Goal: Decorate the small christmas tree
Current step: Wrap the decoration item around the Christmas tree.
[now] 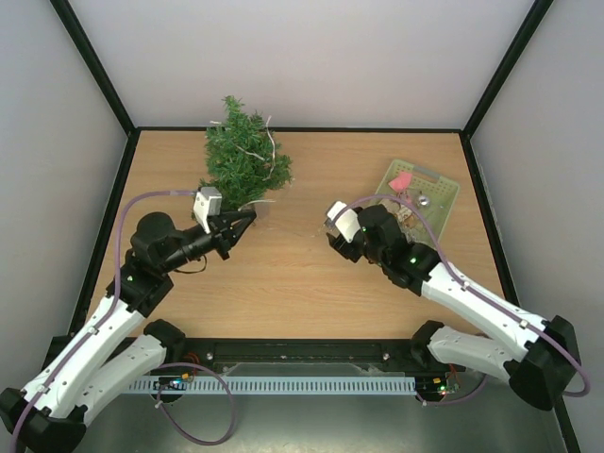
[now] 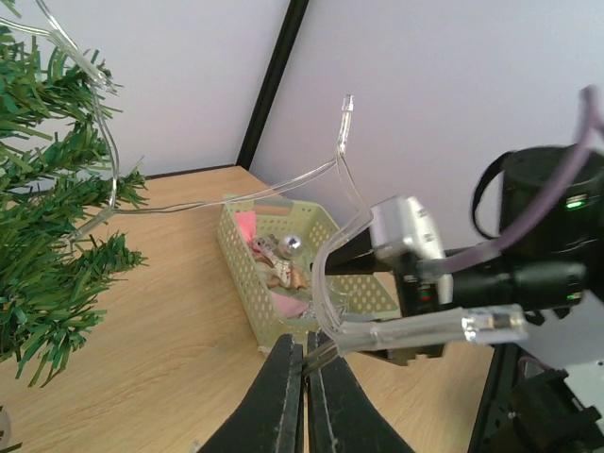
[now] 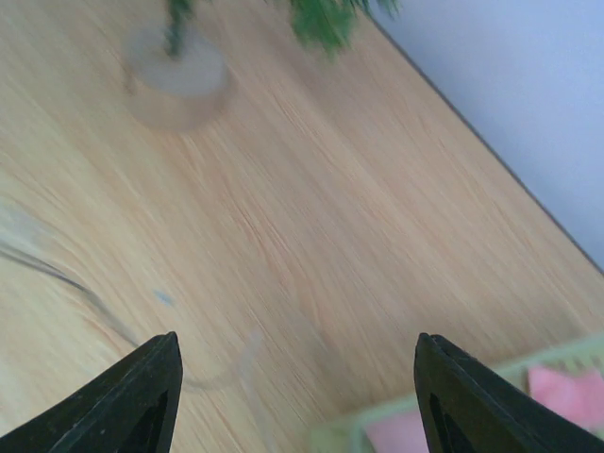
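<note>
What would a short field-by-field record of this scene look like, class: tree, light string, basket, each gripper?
tree: small christmas tree, upright, back left of the table, light string draped on its branches
light string: clear wire running from tree to left gripper
left gripper: shut on the light string, just in front of the tree
right gripper: open, nothing between its jaws, beside the basket
basket: pale green, back right, holding small ornaments
</note>
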`<state>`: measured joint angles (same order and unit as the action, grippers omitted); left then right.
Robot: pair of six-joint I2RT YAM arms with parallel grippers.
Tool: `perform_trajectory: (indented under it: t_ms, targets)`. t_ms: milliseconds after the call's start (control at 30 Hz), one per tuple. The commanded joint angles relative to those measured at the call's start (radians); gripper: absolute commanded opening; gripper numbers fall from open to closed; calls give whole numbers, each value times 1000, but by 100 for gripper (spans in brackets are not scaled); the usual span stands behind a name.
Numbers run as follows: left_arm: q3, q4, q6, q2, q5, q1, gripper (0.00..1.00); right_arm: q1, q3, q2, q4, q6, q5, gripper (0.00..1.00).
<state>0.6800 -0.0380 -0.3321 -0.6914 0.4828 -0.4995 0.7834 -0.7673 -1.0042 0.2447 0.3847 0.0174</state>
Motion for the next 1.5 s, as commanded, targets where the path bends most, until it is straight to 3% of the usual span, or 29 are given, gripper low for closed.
perform_trajectory:
  t_ms: [0, 300, 467, 633, 767, 967, 1167, 1333, 1467]
  targets:
    - [17, -18, -76, 23, -24, 6, 2, -132, 54, -29, 32, 64, 12, 66]
    - [46, 25, -65, 29, -45, 7, 2, -199, 38, -203, 19, 92, 92, 54]
    - [41, 30, -67, 44, -48, 7, 3, -199, 24, -228, 46, 124, 176, 57]
    - [39, 30, -66, 56, -58, 7, 2, -200, 40, -249, 32, 168, 162, 55]
    - [39, 36, -61, 56, -65, 7, 2, -200, -14, -259, 121, 173, 151, 59]
    - [34, 34, -59, 56, -64, 7, 3, -200, -115, -235, 228, 147, 145, 57]
    - [36, 35, -56, 56, -69, 8, 2, -200, -115, -220, 304, 192, 182, 60]
    - [38, 38, -57, 62, -73, 7, 2, -200, -70, -253, 239, 227, 183, 62]
    - [38, 43, -57, 65, -79, 7, 2, -200, -49, -292, 171, 255, 177, 58]
